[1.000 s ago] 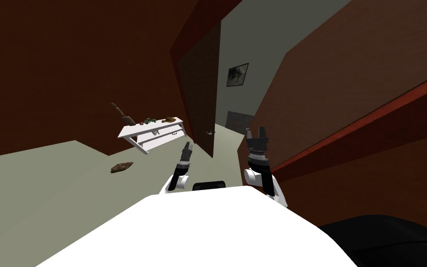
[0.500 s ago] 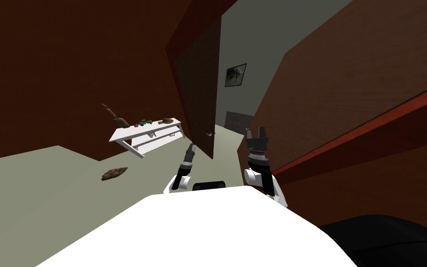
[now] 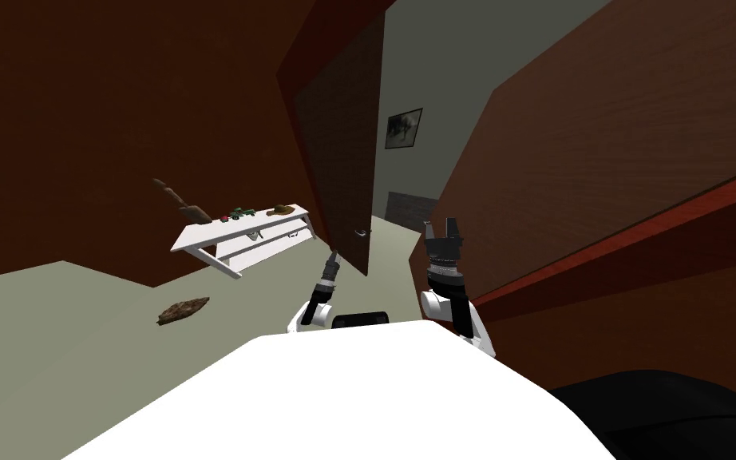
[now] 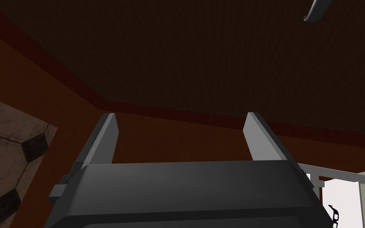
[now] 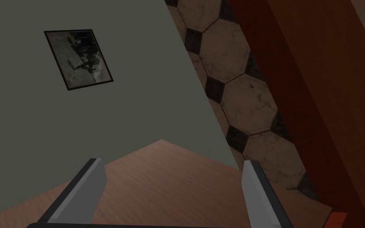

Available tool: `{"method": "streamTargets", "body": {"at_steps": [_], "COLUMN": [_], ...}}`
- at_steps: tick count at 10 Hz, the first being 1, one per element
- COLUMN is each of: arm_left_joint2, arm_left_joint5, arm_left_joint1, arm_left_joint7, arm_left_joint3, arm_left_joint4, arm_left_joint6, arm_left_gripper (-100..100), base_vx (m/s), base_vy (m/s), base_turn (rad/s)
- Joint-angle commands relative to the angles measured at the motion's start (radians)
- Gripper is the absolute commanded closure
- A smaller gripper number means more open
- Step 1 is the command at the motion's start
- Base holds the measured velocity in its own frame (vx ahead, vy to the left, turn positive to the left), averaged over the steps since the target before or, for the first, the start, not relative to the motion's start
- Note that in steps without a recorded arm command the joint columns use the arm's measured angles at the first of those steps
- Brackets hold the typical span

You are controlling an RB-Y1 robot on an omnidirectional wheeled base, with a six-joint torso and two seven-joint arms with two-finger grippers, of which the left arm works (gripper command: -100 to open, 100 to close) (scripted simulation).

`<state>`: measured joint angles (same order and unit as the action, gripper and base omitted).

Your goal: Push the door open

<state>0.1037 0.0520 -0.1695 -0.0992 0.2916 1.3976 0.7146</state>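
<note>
Door [image 3: 341, 136], dark brown, stands partly open ahead and a little to the left, set in a red-brown frame [image 3: 318, 32], with its free edge turned toward the robot and a gap beside it giving onto a grey-green wall beyond. A small grey handle [image 3: 362, 232] sits low on the door near that edge. Just below the handle, close to the door's lower part, the left gripper [image 3: 331, 257] points up at the panel (whether its tips touch the door cannot be told). Seen from the left wrist, its two fingers [image 4: 106, 138] stand spread wide before the dark door face, with the handle [image 4: 318, 10] off beyond one fingertip. The right gripper [image 3: 443, 226] is raised to the right of the gap, by the red-brown wall, its fingers [image 5: 88, 186] likewise spread apart. A framed picture [image 3: 404, 128] hangs on the wall past the gap. Left of the door a white shelf [image 3: 239, 231] stands against the dark wall with several small things on top, and a brown lump [image 3: 183, 310] lies on the floor [image 3: 55, 335] near it.
</note>
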Motion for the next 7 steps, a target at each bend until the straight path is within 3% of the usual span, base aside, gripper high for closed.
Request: {"method": "streamTargets", "body": {"at_steps": [1,6,7], "arm_left_joint2": [-0.004,-0.010,-0.013], "arm_left_joint5": [0.005,0.022,0.028], "arm_left_joint1": [0.020,0.065,0.082], "arm_left_joint7": [0.000,0.003,0.004], "arm_left_joint3": [0.013,0.052,0.068], "arm_left_joint4": [-0.040,-0.147,-0.190], "arm_left_joint6": [0.003,0.013,0.017], "arm_left_gripper": [-100,-100,-100], "base_vx": [0.079,0.087,0.099], "base_vy": [0.059,0.067,0.084], "base_turn": [-0.064,-0.069,-0.107]}}
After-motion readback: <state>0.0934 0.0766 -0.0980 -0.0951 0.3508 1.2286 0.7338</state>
